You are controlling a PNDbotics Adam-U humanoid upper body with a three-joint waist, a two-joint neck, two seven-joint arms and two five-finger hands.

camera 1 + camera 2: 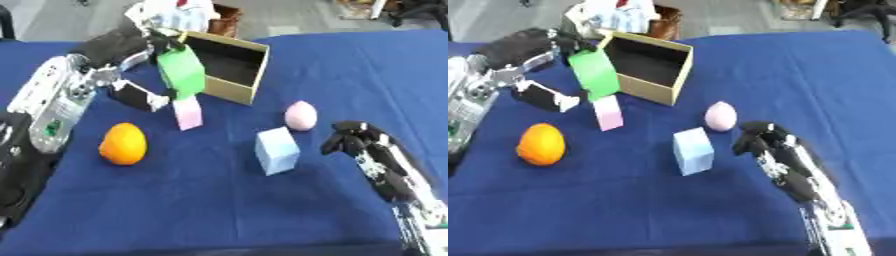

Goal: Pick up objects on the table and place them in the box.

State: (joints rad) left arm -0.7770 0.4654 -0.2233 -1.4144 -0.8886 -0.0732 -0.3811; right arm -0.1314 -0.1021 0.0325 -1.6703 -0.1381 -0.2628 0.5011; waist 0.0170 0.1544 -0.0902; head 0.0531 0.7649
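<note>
My left hand is shut on a green block, held above the table just left of the open cardboard box. On the blue cloth lie a pink block, an orange, a light blue block and a pink egg-shaped thing. My right hand hovers at the lower right with its fingers curled and nothing in it, just right of the light blue block.
The blue table fills the view. Beyond its far edge, behind the box, stand a basket and some pale items. My left forearm lies along the left side.
</note>
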